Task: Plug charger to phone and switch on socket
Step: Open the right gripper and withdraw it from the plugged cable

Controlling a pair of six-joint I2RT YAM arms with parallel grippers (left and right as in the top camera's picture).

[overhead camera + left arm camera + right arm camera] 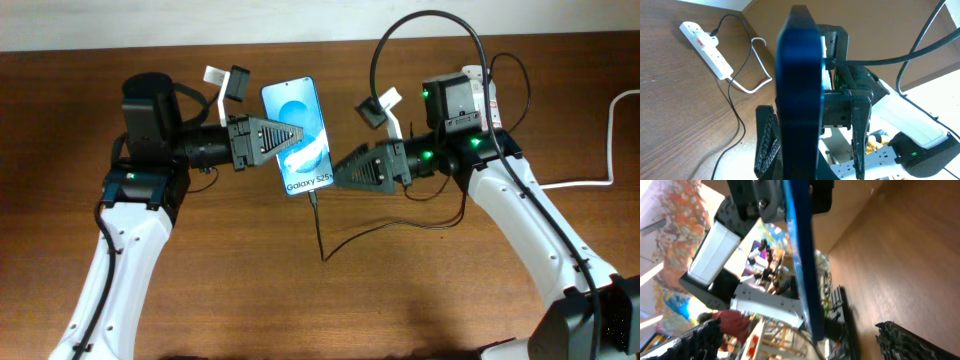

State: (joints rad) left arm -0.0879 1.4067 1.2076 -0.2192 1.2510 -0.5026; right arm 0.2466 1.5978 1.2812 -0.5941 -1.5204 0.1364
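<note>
My left gripper (285, 138) is shut on the phone (297, 125) and holds it tilted above the table, blue screen up. In the left wrist view the phone (799, 85) stands edge-on between the fingers (810, 150). The thin black charger cable (322, 235) hangs from the phone's lower end to the table and runs right; it also shows in the left wrist view (737, 115). My right gripper (342, 172) is open beside the phone's lower right edge, and its fingers (800, 337) straddle the phone's edge (800, 255). The white socket (705, 42) has a black plug in it.
In the overhead view the socket (482, 92) is mostly hidden under the right arm at the back right. Its thick white cord (610, 140) runs off the right edge. Loose cable loops (420, 25) arch above the right arm. The wooden table (250, 290) lies below.
</note>
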